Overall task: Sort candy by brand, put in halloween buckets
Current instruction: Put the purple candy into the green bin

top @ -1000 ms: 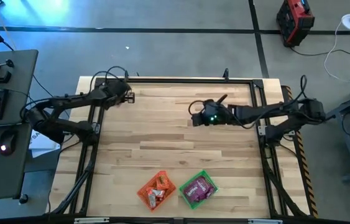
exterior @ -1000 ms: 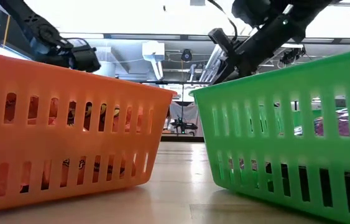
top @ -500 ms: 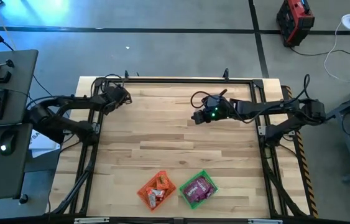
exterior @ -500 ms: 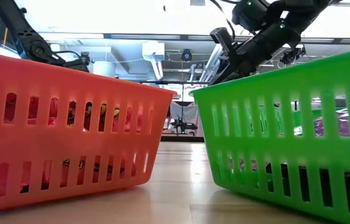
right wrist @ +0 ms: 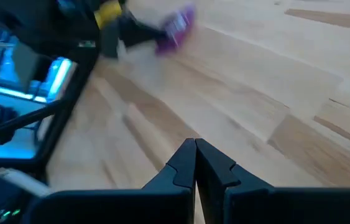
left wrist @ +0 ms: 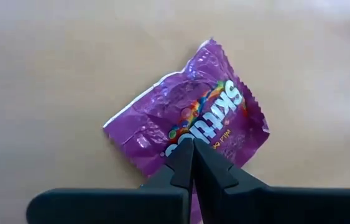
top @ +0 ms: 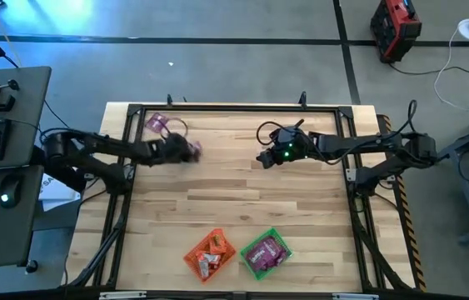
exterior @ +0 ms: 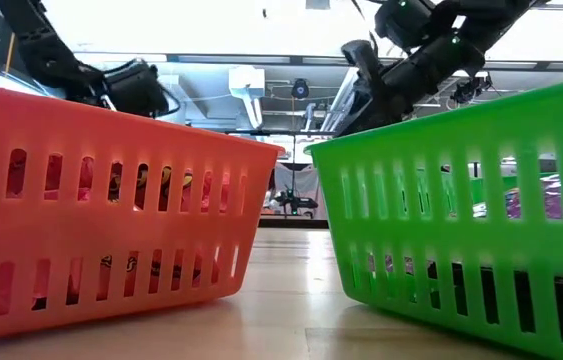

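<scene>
My left gripper (top: 186,150) hangs over the table's far left half, shut on a purple candy packet (left wrist: 193,106). The same packet (right wrist: 178,25) shows in the right wrist view, too. A second purple packet (top: 157,123) lies flat near the far left corner. The orange bucket (top: 211,252) and the green bucket (top: 266,252) stand side by side at the near edge, each holding candy. My right gripper (top: 261,158) hovers shut over the far middle of the table, with nothing between its fingers (right wrist: 194,146). My left gripper pinches the purple packet between its two fingertips, on the printed face close to one long edge (left wrist: 178,138), about midway along it. The fingers slant downward from the table's left. Most of the packet sticks out beyond the fingertips, and it is lifted clear of the table.
Black frame rails (top: 234,108) run along the table's far edge and both sides. Bare wood (top: 234,200) lies between the arms and the buckets. In the low view the two buckets (exterior: 111,200) (exterior: 461,200) fill the foreground.
My left gripper has swung from the far left corner toward the table's middle and a little down, staying shut and carrying the purple packet clear of the table. The second purple packet now shows where the gripper had been.
</scene>
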Action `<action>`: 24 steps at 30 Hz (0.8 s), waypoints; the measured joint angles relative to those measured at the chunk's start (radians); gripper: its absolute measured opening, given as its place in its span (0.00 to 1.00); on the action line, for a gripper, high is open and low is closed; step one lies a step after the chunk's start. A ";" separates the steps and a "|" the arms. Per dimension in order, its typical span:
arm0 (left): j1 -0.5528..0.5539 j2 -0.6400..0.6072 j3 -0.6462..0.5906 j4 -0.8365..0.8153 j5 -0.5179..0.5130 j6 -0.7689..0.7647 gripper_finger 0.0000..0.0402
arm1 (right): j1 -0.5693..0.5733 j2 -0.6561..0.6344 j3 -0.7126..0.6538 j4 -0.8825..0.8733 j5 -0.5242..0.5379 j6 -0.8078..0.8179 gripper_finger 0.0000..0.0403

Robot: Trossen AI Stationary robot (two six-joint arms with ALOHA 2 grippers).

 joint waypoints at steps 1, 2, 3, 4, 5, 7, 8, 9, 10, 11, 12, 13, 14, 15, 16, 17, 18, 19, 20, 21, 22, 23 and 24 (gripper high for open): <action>-0.049 0.016 0.002 0.028 0.010 -0.021 0.00 | -0.002 -0.011 0.000 0.000 -0.013 -0.003 0.00; -0.099 0.040 0.009 0.056 0.013 -0.038 0.00 | -0.004 -0.027 0.000 0.000 -0.023 -0.007 0.00; -0.146 0.070 0.021 0.081 0.013 -0.055 0.00 | -0.007 -0.047 0.000 0.001 -0.033 -0.009 0.00; -0.187 0.104 0.036 0.105 0.013 -0.073 0.00 | -0.008 -0.068 0.000 0.001 -0.033 -0.011 0.00; -0.224 0.143 0.054 0.131 0.009 -0.088 0.00 | -0.008 -0.090 0.000 0.001 -0.033 -0.017 0.00; -0.283 0.232 0.104 0.179 0.011 -0.107 0.00 | -0.008 -0.138 0.000 0.001 -0.033 -0.033 0.00; -0.303 0.274 0.136 0.203 0.020 -0.106 0.00 | -0.008 -0.162 0.000 0.001 -0.033 -0.042 0.00; -0.320 0.321 0.173 0.218 0.035 -0.096 0.00 | -0.008 -0.184 0.000 0.001 -0.033 -0.047 0.00; -0.332 0.363 0.214 0.233 0.049 -0.075 0.00 | -0.008 -0.206 0.000 0.001 -0.033 -0.048 0.00; -0.341 0.400 0.256 0.238 0.059 -0.048 0.00 | -0.008 -0.227 0.000 -0.005 -0.034 -0.047 0.00; -0.343 0.435 0.299 0.238 0.072 -0.023 0.00 | -0.006 -0.245 0.000 -0.019 -0.033 -0.040 0.00; -0.343 0.466 0.345 0.238 0.091 0.003 0.00 | -0.002 -0.261 0.000 -0.037 -0.033 -0.025 0.00; -0.342 0.491 0.389 0.236 0.111 0.031 0.00 | 0.003 -0.274 0.000 -0.061 -0.033 -0.011 0.00; -0.339 0.517 0.432 0.234 0.132 0.065 0.00 | 0.010 -0.282 0.000 -0.092 -0.034 0.011 0.00; -0.338 0.542 0.472 0.229 0.152 0.100 0.00 | 0.018 -0.287 0.000 -0.130 -0.034 0.035 0.00; -0.336 0.560 0.511 0.219 0.171 0.133 0.00 | 0.027 -0.287 0.000 -0.170 -0.034 0.055 0.00; -0.334 0.576 0.545 0.210 0.184 0.163 0.00 | 0.036 -0.287 0.000 -0.216 -0.034 0.067 0.00; -0.332 0.595 0.580 0.205 0.196 0.189 0.00 | 0.044 -0.284 0.000 -0.265 -0.031 0.079 0.00; -0.331 0.611 0.611 0.201 0.207 0.213 0.00 | 0.056 -0.282 0.000 -0.315 -0.020 0.092 0.00; -0.328 0.623 0.637 0.196 0.218 0.238 0.00 | 0.067 -0.277 0.000 -0.360 -0.003 0.110 0.00; -0.324 0.629 0.662 0.186 0.229 0.257 0.00 | 0.080 -0.272 0.000 -0.405 0.017 0.122 0.00; -0.318 0.629 0.683 0.175 0.247 0.269 0.00 | 0.091 -0.270 -0.005 -0.443 0.034 0.144 0.00; -0.313 0.627 0.699 0.175 0.262 0.284 0.00 | 0.100 -0.270 -0.017 -0.454 0.037 0.164 0.00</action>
